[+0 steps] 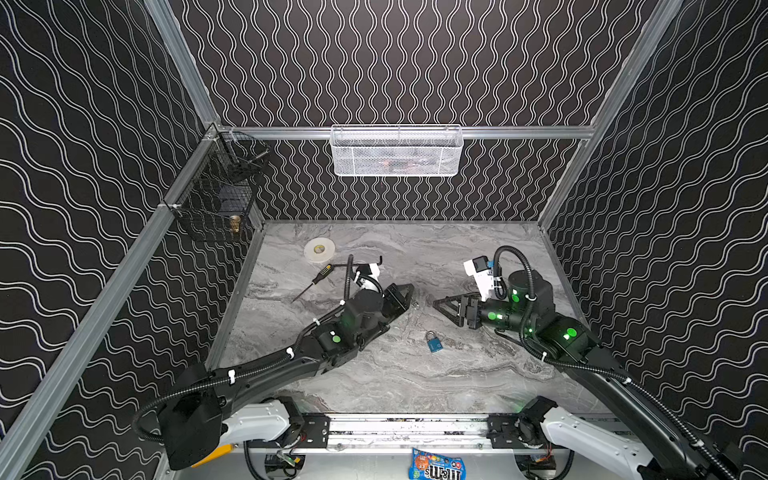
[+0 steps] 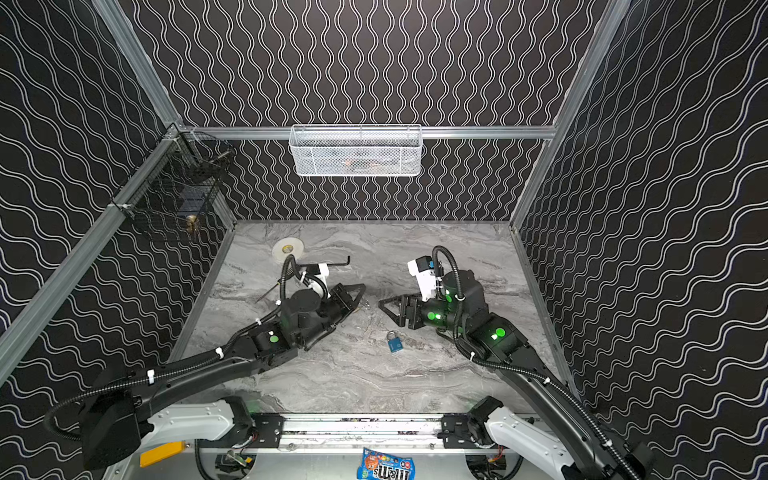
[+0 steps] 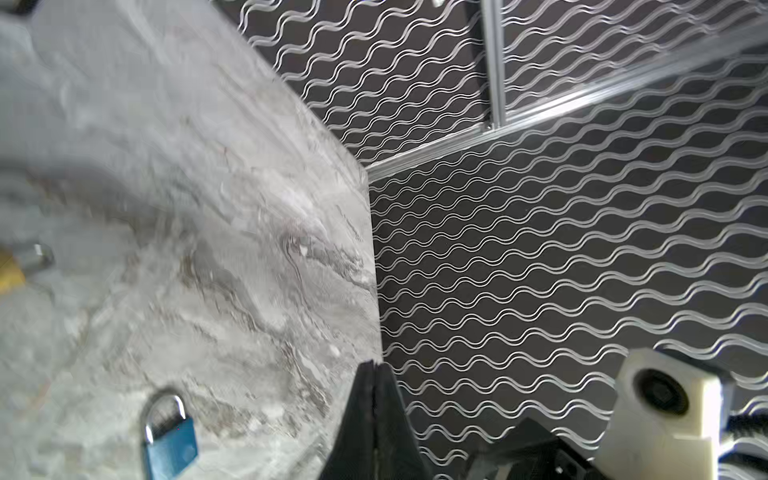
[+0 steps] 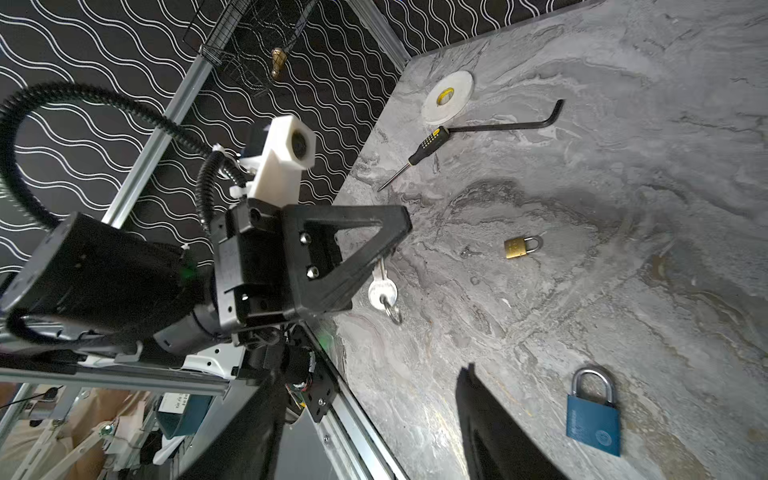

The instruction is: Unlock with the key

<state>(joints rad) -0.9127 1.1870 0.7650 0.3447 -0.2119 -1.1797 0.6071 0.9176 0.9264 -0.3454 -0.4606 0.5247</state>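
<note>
In the right wrist view a silver key [image 4: 382,291] with a small ring hangs from my left gripper [image 4: 399,232], which is shut on its blade above the marble table [image 4: 623,208]. In the left wrist view that gripper [image 3: 374,368] shows tightly closed fingers and the key is hidden. A small brass padlock [image 4: 521,246] lies on the table just beyond the key. A blue padlock [image 1: 433,341] lies nearer the front, between the arms. My right gripper [image 1: 436,302] faces the left one from the right, open and empty, its fingers [image 4: 469,386] wide apart.
A white tape roll [image 1: 319,250], a black-handled screwdriver [image 1: 320,276] and a hex key [image 4: 511,124] lie at the back left. A white mesh basket [image 1: 397,151] hangs on the back wall, a black wire basket [image 1: 220,195] on the left wall. A candy bag [image 1: 436,465] lies by the front rail.
</note>
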